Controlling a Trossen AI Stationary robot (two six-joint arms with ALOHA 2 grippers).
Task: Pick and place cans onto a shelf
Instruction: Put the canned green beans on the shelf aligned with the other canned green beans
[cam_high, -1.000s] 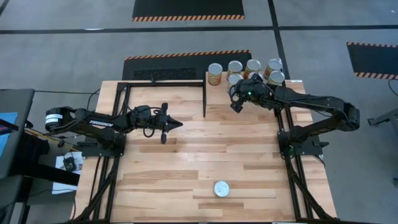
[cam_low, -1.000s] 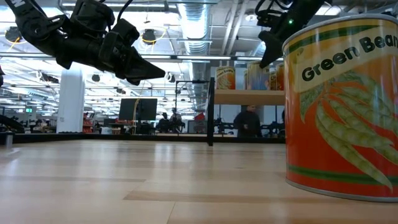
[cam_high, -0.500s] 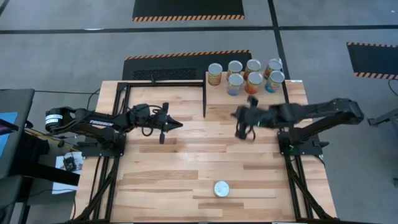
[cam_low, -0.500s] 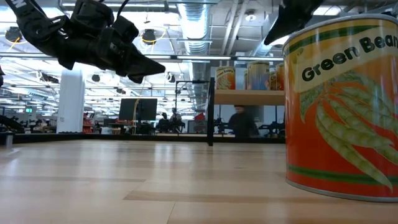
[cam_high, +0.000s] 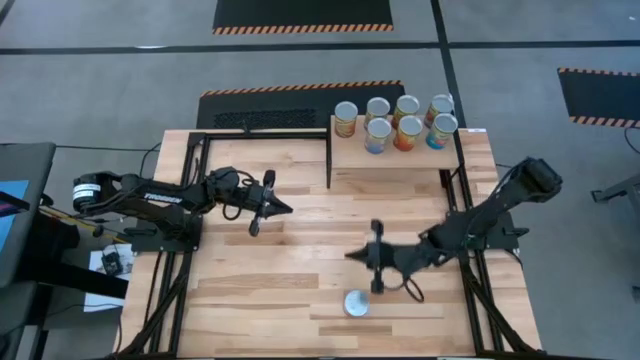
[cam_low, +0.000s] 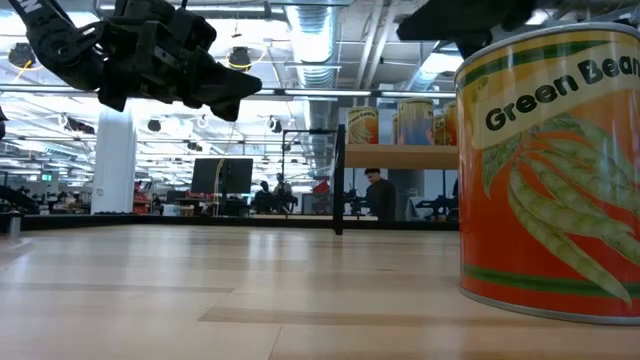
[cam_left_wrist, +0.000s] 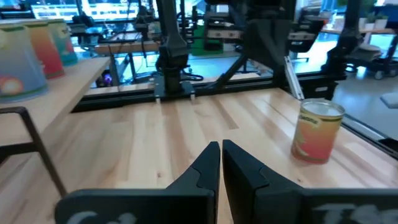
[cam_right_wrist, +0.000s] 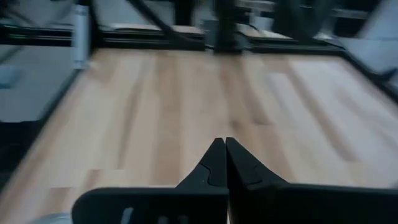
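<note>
Above the plank table (cam_high: 300, 240) — right gripper (cam_high: 352, 255) clenched empty, near the round-lidded can (cam_high: 356, 303).

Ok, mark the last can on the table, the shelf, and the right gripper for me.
last can (cam_high: 356, 303), high view, on its round lid.
shelf (cam_high: 400, 160), high view, bare wood in front of the cans.
right gripper (cam_high: 352, 255), high view, at its shut fingertips.

Plank worktop (cam_high: 300, 240) carrying one can (cam_high: 356, 303) just beside the right pincer (cam_high: 351, 255), on its near side. Pale wood shelf (cam_high: 395, 160) at the far corner, well beyond that pincer, bearing seven cans (cam_high: 395, 122).
</note>
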